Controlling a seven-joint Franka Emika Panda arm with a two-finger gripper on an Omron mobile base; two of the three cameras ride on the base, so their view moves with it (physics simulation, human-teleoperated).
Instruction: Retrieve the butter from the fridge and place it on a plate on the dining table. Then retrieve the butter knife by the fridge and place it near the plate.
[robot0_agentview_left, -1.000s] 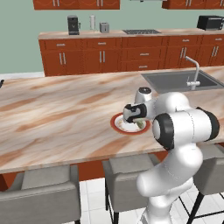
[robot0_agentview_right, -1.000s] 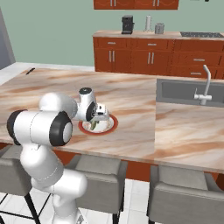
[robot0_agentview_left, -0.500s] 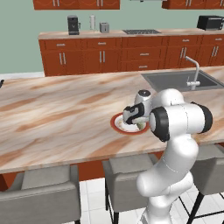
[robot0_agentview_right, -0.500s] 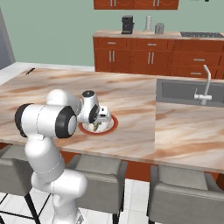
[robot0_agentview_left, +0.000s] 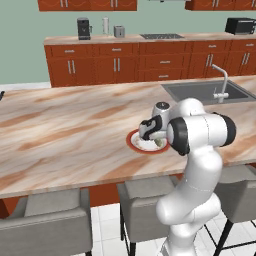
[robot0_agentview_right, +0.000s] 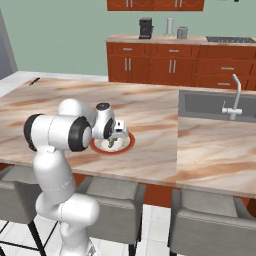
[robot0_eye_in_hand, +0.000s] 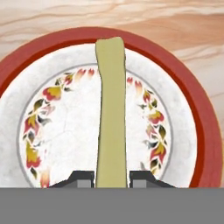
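Butter (robot0_eye_in_hand: 110, 113): we are holding this slim stick by its near end, gripper (robot0_eye_in_hand: 111, 178) clenched on it, directly over the plate (robot0_eye_in_hand: 197, 131) on the dining table (robot0_agentview_left: 65, 135). Likely light, soft, greasy; we are judging a gentle mid-stick pinch safest.

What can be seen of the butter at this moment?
The butter is a slim, pale yellow-olive stick with flat sides and a squared far end. In the hand view it runs up from between the gripper tips, which are shut on its near end, over the plate, its far end over the red-brown rim. In the base views it shows below the gripper, over the plate. Whether it already rests on the plate cannot be told.
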